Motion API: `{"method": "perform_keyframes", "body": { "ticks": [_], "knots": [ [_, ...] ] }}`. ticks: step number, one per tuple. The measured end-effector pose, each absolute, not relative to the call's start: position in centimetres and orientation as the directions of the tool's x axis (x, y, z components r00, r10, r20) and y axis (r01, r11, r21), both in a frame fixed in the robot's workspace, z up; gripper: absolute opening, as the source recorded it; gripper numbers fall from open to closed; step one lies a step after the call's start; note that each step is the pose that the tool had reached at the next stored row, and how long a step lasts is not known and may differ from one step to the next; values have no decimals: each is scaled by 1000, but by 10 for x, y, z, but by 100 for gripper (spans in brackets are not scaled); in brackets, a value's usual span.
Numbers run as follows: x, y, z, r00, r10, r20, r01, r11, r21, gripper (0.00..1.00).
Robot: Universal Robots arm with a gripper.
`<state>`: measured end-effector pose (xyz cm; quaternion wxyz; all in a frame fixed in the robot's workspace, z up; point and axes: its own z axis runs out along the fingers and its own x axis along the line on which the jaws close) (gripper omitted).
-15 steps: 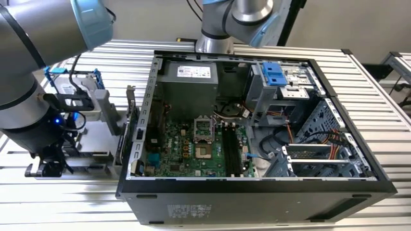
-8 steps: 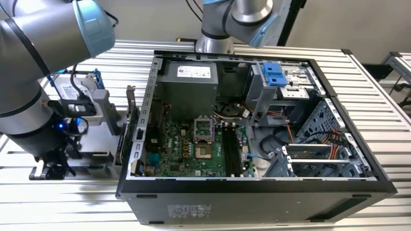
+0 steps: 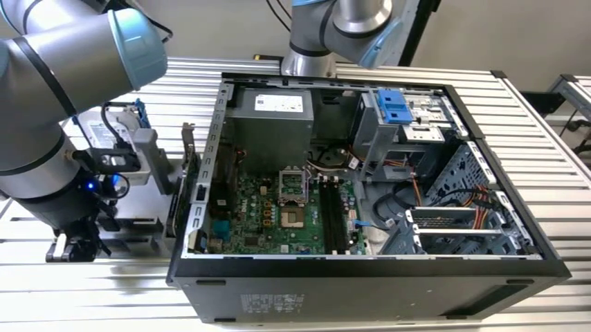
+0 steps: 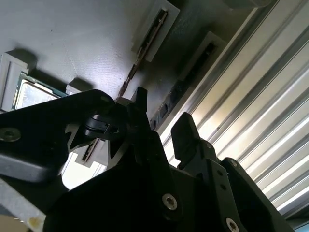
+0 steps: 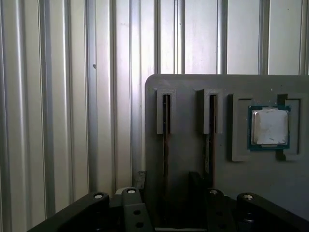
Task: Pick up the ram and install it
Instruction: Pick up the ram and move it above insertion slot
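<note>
Claw (image 5: pixel 167 176) released astride ram (image 5: pixel 166 130) in grey tray (image 5: pixel 193 82), second stick (image 5: pixel 212 125) alongside, processor (image 5: pixel 269 126) nearby

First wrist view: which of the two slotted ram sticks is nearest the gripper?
The ram farther from the processor; the gripper straddles it, jaws open.

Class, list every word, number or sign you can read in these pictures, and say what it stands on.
No text can be read.
White label on the power supply: print too small to read.
Sticker on the computer case wall: print too small to read.
Processor lid, first wrist view: no marking legible.
</note>
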<state>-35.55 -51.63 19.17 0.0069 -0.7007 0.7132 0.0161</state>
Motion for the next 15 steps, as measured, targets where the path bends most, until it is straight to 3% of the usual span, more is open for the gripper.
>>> {"method": "perform_keyframes", "body": {
  "ticks": [2,3,15],
  "knots": [
    [-356,-516,192,-18,-999,-32,-1000,18,13,100],
    [-355,-516,191,-18,-999,-33,-1000,18,13,0],
    [-355,-517,191,-18,-999,-33,-1000,17,13,0]
  ]
}}
